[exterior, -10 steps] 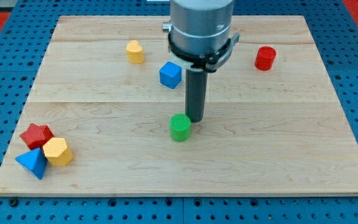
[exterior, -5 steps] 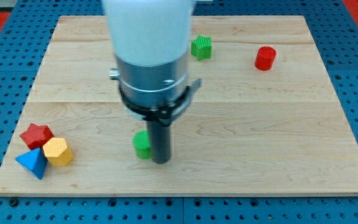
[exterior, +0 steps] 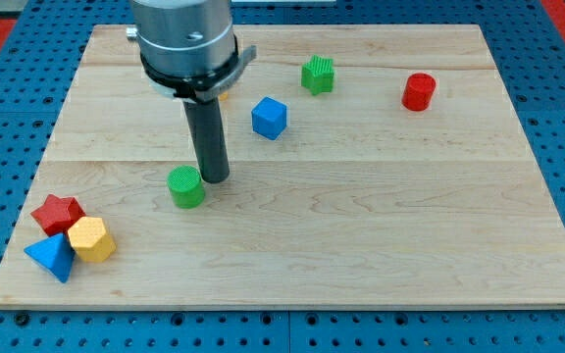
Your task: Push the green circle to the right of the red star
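Note:
The green circle stands on the wooden board at the view's left of centre. My tip is just to its right, touching or nearly touching its upper right side. The red star lies near the board's bottom left corner, well to the view's left of the green circle and a little lower. A wide gap separates the two.
A yellow hexagon-like block sits against the red star's lower right, and a blue triangular block right below the star. A blue cube, a green star-like block and a red cylinder lie towards the top. The arm hides a yellow block.
The green circle has moved from the board's middle to the left, first down-left, then up-left. My tip travelled left with it, staying on its right side.

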`<state>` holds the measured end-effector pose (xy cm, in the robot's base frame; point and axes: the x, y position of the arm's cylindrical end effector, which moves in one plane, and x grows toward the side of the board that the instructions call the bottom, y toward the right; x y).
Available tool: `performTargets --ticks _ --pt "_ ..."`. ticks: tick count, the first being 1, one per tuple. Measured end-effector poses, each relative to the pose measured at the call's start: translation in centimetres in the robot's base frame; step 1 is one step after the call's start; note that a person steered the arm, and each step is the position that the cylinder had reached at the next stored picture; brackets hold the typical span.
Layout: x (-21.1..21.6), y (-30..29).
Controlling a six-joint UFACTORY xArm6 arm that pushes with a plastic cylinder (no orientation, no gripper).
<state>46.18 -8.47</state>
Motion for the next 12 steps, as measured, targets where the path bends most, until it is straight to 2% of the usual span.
performTargets --ticks 3,5,6,7,10,11,12 --pt "3.9 -7.3" --pt "5.2 0.2" --pt "6.9 -2.0" --pt "6.9 -4.5" --pt "7.0 -7.5" --pt "6.4 1.4" --pt "3.9 9.8"
